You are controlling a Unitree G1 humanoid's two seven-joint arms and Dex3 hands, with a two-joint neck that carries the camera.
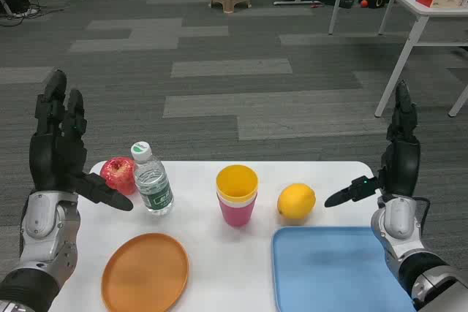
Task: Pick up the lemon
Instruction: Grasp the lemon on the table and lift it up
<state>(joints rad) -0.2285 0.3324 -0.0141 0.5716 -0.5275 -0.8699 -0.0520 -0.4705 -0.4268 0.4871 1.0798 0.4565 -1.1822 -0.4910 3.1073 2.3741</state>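
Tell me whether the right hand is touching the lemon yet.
Apart. In the head view, the right hand is raised at the table's right edge with its fingers apart, and white tabletop shows between it and the lemon.

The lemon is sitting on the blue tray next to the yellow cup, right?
Not quite. The head view shows the lemon sitting on the white table, just behind the blue tray, not on it. It is next to the yellow cup.

Bright, even indoor light; sharp picture, soft faint shadows on the white table (205,268).
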